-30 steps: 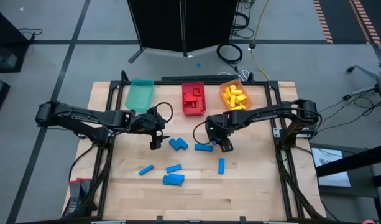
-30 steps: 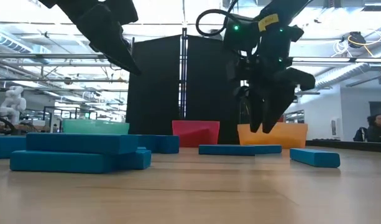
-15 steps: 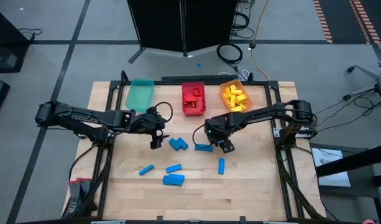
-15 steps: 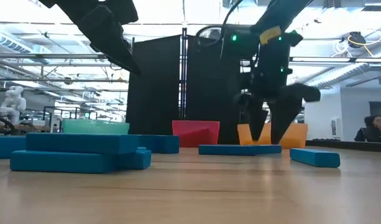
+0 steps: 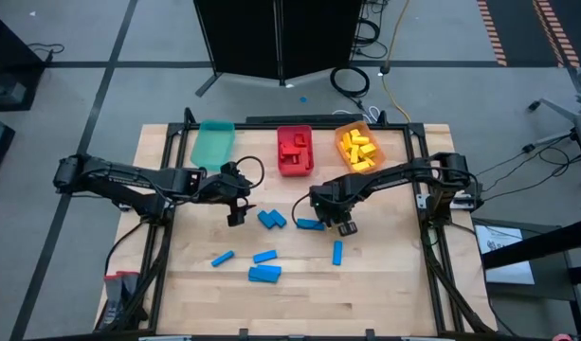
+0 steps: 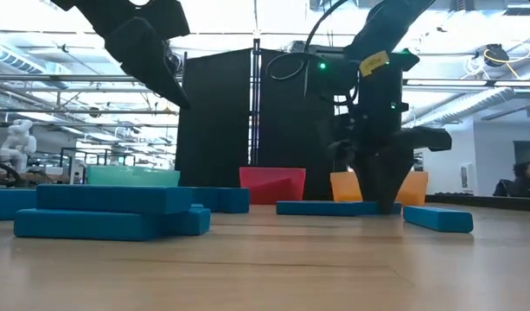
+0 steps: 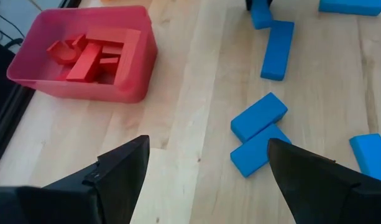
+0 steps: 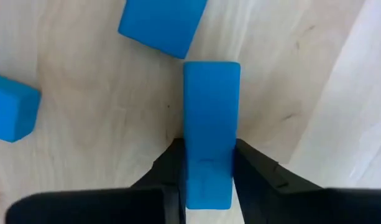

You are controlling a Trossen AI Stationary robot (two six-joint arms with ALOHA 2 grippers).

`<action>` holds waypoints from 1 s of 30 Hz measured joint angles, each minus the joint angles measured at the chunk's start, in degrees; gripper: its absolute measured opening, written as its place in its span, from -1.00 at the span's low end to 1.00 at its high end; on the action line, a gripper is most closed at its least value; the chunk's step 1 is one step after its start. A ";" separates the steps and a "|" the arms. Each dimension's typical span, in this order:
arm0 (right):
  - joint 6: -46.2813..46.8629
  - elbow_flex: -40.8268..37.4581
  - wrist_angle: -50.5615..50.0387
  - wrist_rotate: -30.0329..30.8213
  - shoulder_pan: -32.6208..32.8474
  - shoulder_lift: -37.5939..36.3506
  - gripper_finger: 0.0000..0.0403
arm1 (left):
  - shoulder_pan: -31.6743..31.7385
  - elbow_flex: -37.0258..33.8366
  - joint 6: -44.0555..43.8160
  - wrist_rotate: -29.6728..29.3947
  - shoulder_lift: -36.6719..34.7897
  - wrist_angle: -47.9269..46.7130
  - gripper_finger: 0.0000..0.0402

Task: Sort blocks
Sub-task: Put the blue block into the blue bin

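- Your right gripper (image 8: pixel 206 180) is down on the table (image 5: pixel 385 294), and its fingers (image 8: pixel 255 171) squeeze a blue block (image 8: pixel 209 124) from both sides.
- That block lies flat near the middle of the table, below the red bin (image 5: pixel 294 150).
- Your left gripper (image 7: pixel 206 168) hangs above the table with its fingers wide apart and nothing in them.
- More blue blocks (image 5: pixel 264 275) lie loose on the table.

Right gripper (image 6: pixel 387 206) is lowered onto a flat blue bar (image 6: pixel 329 207) at its right end. Left gripper (image 6: pixel 152 65) hangs high at left. Stacked blue blocks (image 6: pixel 109 212) lie near left. Teal (image 6: pixel 132 176), red (image 6: pixel 272 184) and orange (image 6: pixel 344 186) bins stand far.
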 joint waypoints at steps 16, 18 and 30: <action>14.03 6.05 1.37 3.54 -1.09 -10.79 -0.61 | 0.07 -0.02 -0.04 -1.07 -2.25 8.68 0.65; 15.66 8.21 2.43 3.49 -1.42 -12.39 -0.61 | 0.07 -0.02 -0.04 -1.15 -3.13 13.37 0.65; 16.77 24.10 15.44 11.10 -1.45 -16.02 -0.61 | 1.23 0.00 -2.35 -2.90 -6.01 40.15 0.65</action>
